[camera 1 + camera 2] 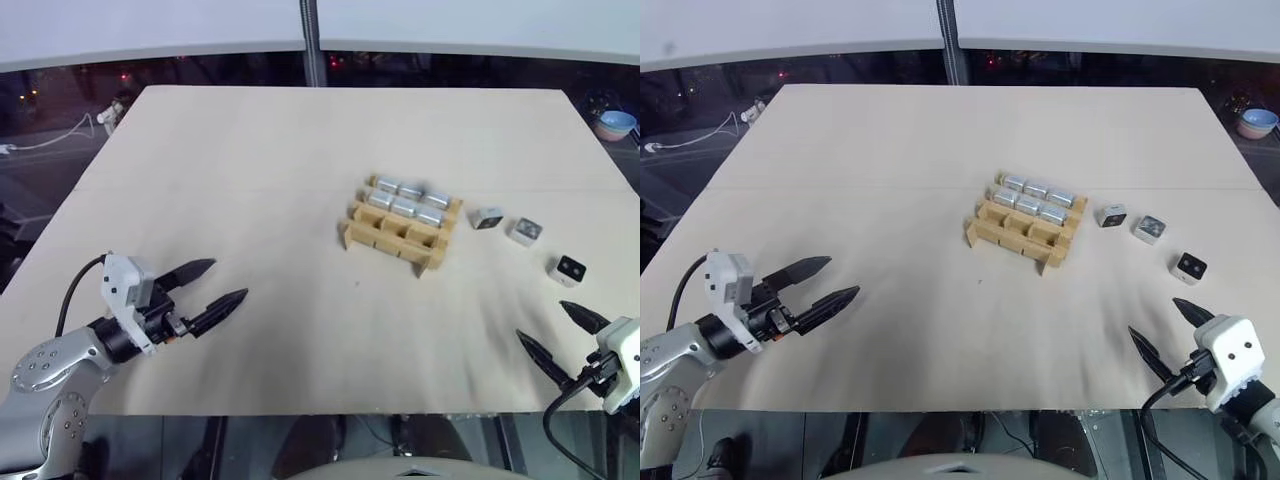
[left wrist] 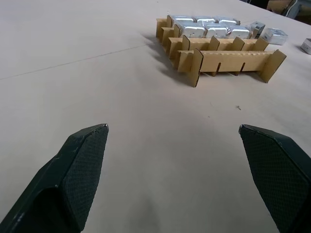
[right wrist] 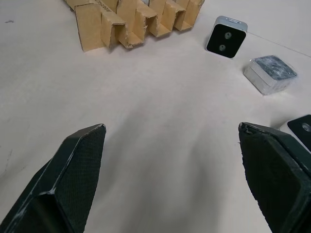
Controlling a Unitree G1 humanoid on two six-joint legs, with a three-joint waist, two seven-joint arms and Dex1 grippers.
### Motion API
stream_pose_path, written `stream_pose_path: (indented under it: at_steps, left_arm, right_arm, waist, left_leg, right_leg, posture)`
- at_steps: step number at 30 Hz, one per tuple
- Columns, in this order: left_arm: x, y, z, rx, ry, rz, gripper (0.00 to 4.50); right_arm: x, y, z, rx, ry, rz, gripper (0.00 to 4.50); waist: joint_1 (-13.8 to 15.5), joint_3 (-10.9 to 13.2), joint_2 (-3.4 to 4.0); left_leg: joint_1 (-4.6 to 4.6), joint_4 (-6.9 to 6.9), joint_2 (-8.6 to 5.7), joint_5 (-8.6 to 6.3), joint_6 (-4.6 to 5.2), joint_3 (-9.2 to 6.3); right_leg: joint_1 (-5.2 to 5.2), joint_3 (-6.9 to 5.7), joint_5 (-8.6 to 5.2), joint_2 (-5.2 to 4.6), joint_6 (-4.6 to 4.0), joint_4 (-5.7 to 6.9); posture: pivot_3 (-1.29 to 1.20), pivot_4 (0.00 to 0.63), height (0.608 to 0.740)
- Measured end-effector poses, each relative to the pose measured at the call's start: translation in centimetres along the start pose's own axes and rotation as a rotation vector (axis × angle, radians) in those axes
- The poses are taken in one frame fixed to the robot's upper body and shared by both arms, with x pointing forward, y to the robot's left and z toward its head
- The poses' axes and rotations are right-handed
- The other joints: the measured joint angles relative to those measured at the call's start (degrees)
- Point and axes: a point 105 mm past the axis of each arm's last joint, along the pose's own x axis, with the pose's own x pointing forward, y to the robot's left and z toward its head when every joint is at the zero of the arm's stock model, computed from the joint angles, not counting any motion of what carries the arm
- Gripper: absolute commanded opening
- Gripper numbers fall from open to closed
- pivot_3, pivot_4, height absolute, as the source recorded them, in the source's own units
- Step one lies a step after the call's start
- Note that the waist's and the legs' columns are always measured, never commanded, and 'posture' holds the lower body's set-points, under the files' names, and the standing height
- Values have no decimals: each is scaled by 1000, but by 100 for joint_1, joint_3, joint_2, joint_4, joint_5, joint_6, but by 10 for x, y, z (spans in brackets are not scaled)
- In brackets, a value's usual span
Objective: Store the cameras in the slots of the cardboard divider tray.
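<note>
The cardboard divider tray (image 1: 392, 234) stands right of the table's middle. Several silver cameras (image 1: 405, 198) fill its two far rows, while the near row's slots hold nothing. Three loose cameras lie on the table to its right: one (image 1: 488, 219) closest to the tray, a second (image 1: 525, 231) beside it, a third (image 1: 570, 268) nearer to me with its black lens face up. My left gripper (image 1: 229, 279) hovers open over the table's near left, far from the tray. Open too, my right gripper (image 1: 540, 320) sits at the near right, just short of the third camera (image 3: 303, 127).
The pale wooden table (image 1: 250, 180) spreads wide around the tray. A metal pole (image 1: 312, 45) rises behind its far edge. A blue bowl (image 1: 616, 124) sits beyond the far right corner, and a white cable (image 1: 60, 135) lies on the floor at the left.
</note>
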Motion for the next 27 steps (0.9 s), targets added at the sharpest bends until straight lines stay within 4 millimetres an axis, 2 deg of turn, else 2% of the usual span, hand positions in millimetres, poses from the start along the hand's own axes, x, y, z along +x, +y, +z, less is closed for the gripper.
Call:
stream_pose_path:
  at_steps: [2,9,13,15,16,20,27]
  left_arm:
    - [1,0,1,-2,-3,-2,4500]
    - [17,4,24,-18,-82,-53,4500]
    - [24,1,43,-52,-172,-113,4500]
    - [24,-13,52,-66,-197,-223,4500]
    - [22,-29,57,-31,-178,-335,4500]
    - [17,-64,63,61,-114,-576,4500]
    - [18,-73,62,91,-112,-650,4500]
  right_arm:
    - [0,0,0,1,-1,-2,4333]
    - [12,2,2,42,-35,-46,4333]
    - [20,-12,7,39,-66,-180,4333]
    - [24,-26,3,76,-40,-313,4333]
    - [27,-35,-3,92,9,-393,4333]
    - [34,-47,-16,207,108,-505,4333]
    - [55,-65,-27,402,140,-649,4333]
  waist:
    - [1,0,0]
    - [-8,1,1]
    - [-7,0,0]
    - [-16,0,0]
    - [-16,0,0]
    - [-14,-2,30]
    - [-36,-1,43]
  left_leg:
    - [1,0,0,0,0,0]
    - [-1,0,-1,11,-20,-1]
    - [-1,0,-1,12,-21,-1]
    - [-3,0,-2,12,-22,0]
    - [-9,0,-3,12,-22,2]
    - [-10,-3,-4,13,-23,6]
    - [-11,-4,-4,14,-22,9]
  right_leg:
    - [0,0,0,0,0,0]
    - [-3,-3,0,0,0,1]
    - [-4,-2,1,1,0,3]
    - [-8,1,1,1,0,3]
    - [-13,2,1,1,0,4]
    - [-20,6,0,1,-2,4]
    - [-23,7,0,4,-2,7]
  posture:
    - [0,150,740]
    - [0,150,740]
    - [0,150,740]
    - [0,150,740]
    - [0,150,740]
    - [0,150,740]
    - [0,150,740]
